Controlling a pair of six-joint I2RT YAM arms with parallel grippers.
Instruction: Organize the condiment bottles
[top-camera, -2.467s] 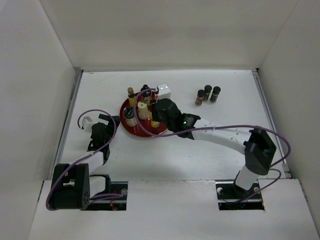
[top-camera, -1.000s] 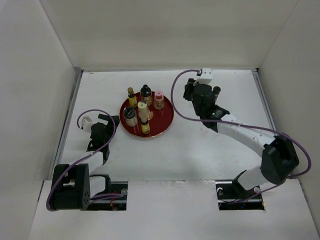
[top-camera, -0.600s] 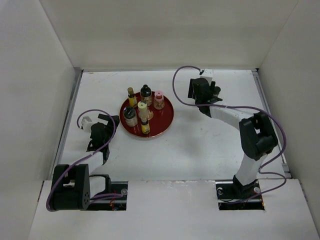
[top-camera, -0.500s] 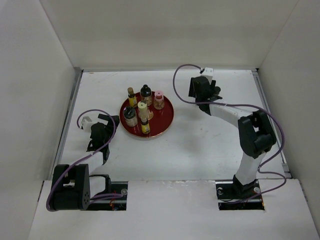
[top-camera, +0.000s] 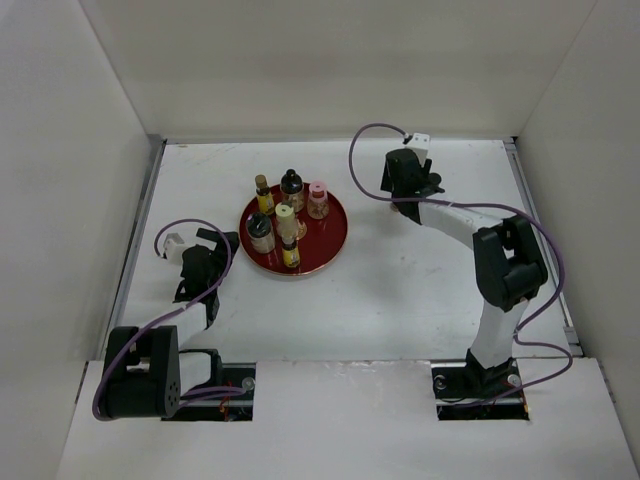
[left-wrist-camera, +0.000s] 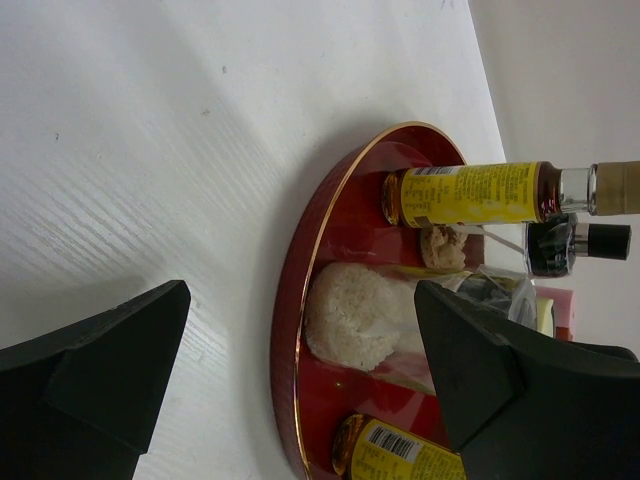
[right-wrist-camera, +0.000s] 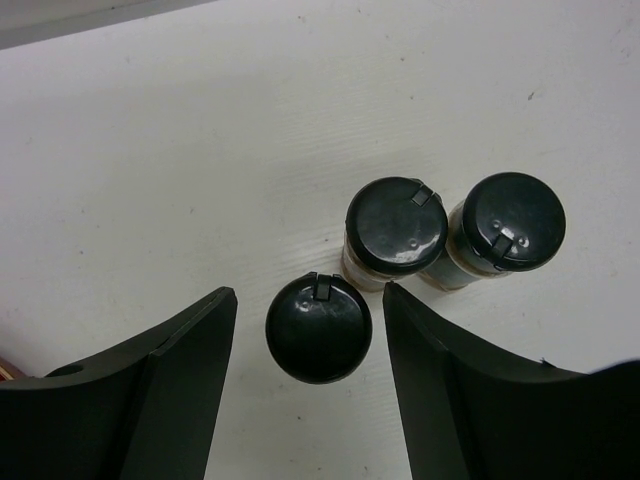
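Right gripper (top-camera: 408, 180) apart, pointing down over upright black-capped bottle (right-wrist-camera: 318, 328), upper right of table (top-camera: 400, 300). Bottle sits between jaws, two more bottles (right-wrist-camera: 395, 228) just up-right. Straight drop should do.

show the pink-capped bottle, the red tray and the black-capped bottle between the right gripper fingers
pink-capped bottle (top-camera: 318, 188): top external view, on its cap
red tray (top-camera: 328, 238): top external view, bare right side
black-capped bottle (right-wrist-camera: 318, 327): right wrist view, centre of cap
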